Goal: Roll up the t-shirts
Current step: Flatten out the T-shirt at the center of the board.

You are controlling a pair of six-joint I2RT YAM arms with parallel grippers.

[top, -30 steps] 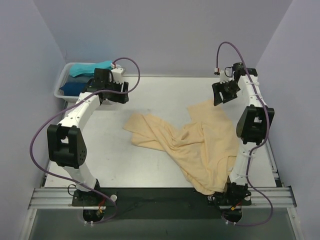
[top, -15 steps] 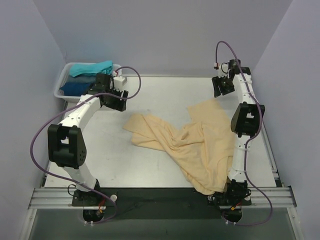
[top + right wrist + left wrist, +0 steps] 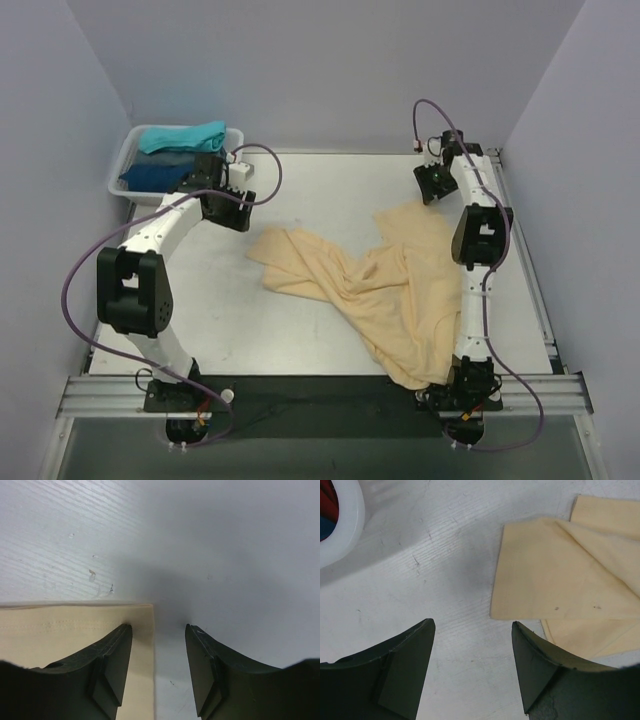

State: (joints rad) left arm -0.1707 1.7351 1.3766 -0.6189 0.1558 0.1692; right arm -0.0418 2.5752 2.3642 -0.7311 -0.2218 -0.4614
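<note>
Cloth of the tan t-shirt [image 3: 400, 285] sprawls crumpled from desk [image 3: 330, 190] centre toward four o'clock overhead. Left wrist: left tool [image 3: 471, 625] gapes empty, its corner at two o'clock. Right wrist: right tool [image 3: 158, 627] spread, empty, astride a hem corner. Likely flattening; next, pinch both corners.

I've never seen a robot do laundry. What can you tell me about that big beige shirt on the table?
The tan t-shirt is soft, plain cloth, lying crumpled and unrolled across the white table, with folds overlapping. Its stitched far corner lies under the open right gripper; another folded end lies just ahead of the open left gripper. Nothing grips it.
</note>
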